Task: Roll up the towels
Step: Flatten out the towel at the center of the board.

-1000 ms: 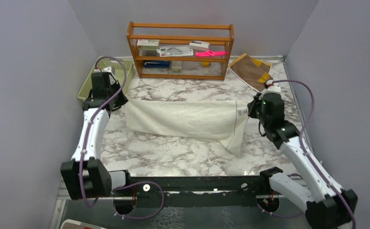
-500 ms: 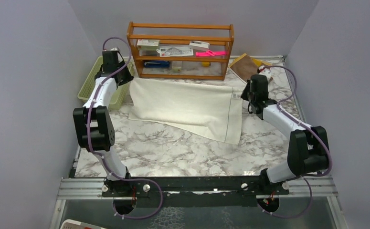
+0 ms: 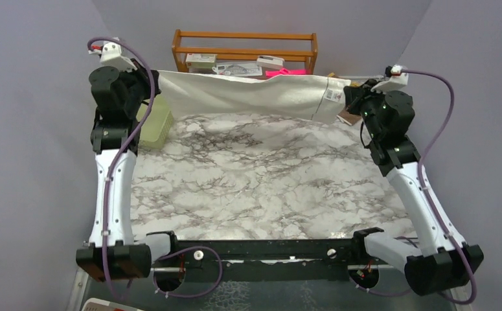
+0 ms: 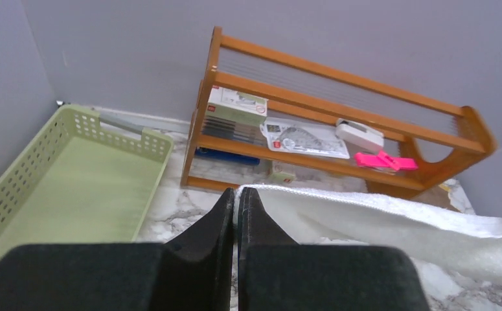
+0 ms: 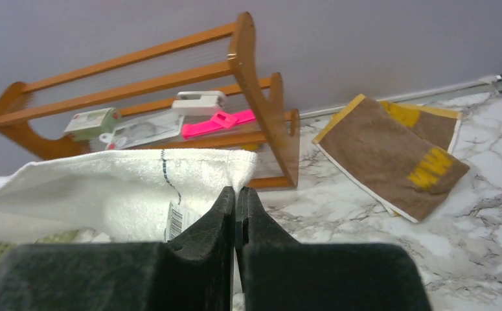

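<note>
Because the left gripper (image 4: 236, 193) and right gripper (image 5: 235, 191) each clamp a corner, the cream-white towel (image 3: 248, 94) hangs stretched above the table (image 3: 254, 188); presumably to lay flat for rolling.

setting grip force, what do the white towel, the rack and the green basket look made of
White towel: soft, looped, cotton-like cloth, matte and sagging. Rack: varnished wood, going by its orange-brown sheen. Green basket: probably moulded plastic, with perforated walls.

The marble surface (image 3: 254, 188) carries a wooden rack (image 3: 245, 35) at its far edge, a green basket (image 3: 155, 124) in the far-left corner, and a brown towel (image 5: 390, 152) in the far-right corner.
</note>
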### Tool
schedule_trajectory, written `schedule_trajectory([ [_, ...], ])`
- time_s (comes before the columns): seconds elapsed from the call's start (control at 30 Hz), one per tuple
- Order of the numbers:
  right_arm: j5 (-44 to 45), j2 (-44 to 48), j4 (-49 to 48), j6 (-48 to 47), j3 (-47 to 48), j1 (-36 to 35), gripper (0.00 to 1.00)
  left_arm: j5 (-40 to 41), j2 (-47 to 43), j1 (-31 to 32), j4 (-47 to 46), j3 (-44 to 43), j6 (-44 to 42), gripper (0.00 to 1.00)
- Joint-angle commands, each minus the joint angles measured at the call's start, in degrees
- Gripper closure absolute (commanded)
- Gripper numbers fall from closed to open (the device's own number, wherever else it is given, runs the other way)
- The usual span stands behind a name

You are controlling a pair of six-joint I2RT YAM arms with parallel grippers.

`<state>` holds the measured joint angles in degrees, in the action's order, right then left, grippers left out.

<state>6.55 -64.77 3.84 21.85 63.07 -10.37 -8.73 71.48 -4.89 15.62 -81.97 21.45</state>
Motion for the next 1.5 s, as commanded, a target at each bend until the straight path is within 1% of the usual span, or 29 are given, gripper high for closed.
schedule_trajectory([
  [0.0,-7.9,8.1,9.8,-2.9,-1.9,0.4,0.99,-2.8,-7.4,-0.4,1.8,5.6,-1.0,1.00],
  [0.13,-8.5,17.1,15.8,-2.6,-2.8,0.4,0.99,-1.7,-17.1,-0.4,5.4,9.5,-0.7,1.00],
  [0.17,-8.4,19.4,17.7,-2.4,-2.4,0.4,0.99,-1.5,-18.5,-0.4,7.3,9.3,-1.0,1.00],
  [0.27,-8.8,22.7,22.5,-2.3,-1.2,0.5,0.99,-0.6,-20.7,-0.3,13.0,7.3,-2.0,1.00],
  [0.37,-7.7,23.3,25.8,-1.4,-1.8,0.5,0.99,-1.2,-19.6,-0.4,16.3,5.8,-2.5,1.00],
  [0.47,-5.9,21.8,24.6,0.0,-5.6,0.5,0.99,-1.9,-15.0,-0.4,16.9,7.0,-2.0,1.00],
  [0.53,-3.8,19.4,22.5,0.9,-8.6,0.4,0.99,-2.7,-11.1,-0.4,15.7,9.2,-0.8,1.00],
  [0.6,-1.6,15.9,18.7,2.5,-12.0,0.5,0.99,-3.9,-6.8,-0.3,12.1,12.9,0.7,1.00],
  [0.67,0.6,11.2,13.4,3.9,-15.9,0.4,0.99,-5.6,-2.3,-0.4,6.3,17.1,2.3,1.00],
  [0.73,1.8,4.1,7.0,4.7,-18.9,0.5,0.99,-6.6,3.0,-0.3,-0.9,21.0,4.5,1.00],
  [0.8,3.4,-4.7,2.0,5.2,-19.2,0.6,0.99,-6.0,9.5,0.2,-7.2,22.6,6.0,1.00],
  [0.9,3.8,-19.9,-0.6,6.8,-13.8,1.8,0.99,-6.2,20.9,0.9,-11.3,19.0,7.6,1.00],
  [1.0,3.4,-30.1,-2.4,7.1,-7.3,2.9,0.99,-6.3,32.4,1.3,-12.0,12.0,6.5,1.00],
  [1.13,3.8,-37.4,-3.7,6.3,-0.8,4.7,0.99,-6.3,42.1,1.4,-12.0,4.4,2.7,1.00],
  [1.23,2.9,-41.2,-4.3,4.9,2.1,7.1,0.99,-6.3,46.4,1.5,-11.8,-1.0,0.5,1.00],
  [1.27,1.8,-42.6,-3.8,4.9,3.3,8.2,0.97,-6.2,48.1,1.4,-11.3,-2.5,0.0,1.00],
  [1.3,-0.1,-43.9,-3.3,4.7,4.6,9.7,0.92,-6.1,49.4,1.4,-10.5,-4.0,-0.7,1.00],
  [1.37,-3.4,-45.8,-2.1,4.0,7.1,11.1,0.78,-6.5,51.0,1.4,-9.5,-5.7,-1.7,1.00],
  [1.4,-4.4,-46.2,-2.2,3.2,7.9,11.4,0.69,-6.5,51.2,1.3,-9.7,-5.7,-1.8,1.00],
  [1.43,-5.5,-46.3,-2.9,1.6,8.3,11.4,0.61,-6.5,51.1,1.3,-10.0,-5.7,-1.8,0.99],
  [1.47,-6.9,-46.6,-3.6,-0.3,8.8,11.4,0.56,-6.7,51.0,1.4,-10.3,-5.7,-1.8,0.96],
])
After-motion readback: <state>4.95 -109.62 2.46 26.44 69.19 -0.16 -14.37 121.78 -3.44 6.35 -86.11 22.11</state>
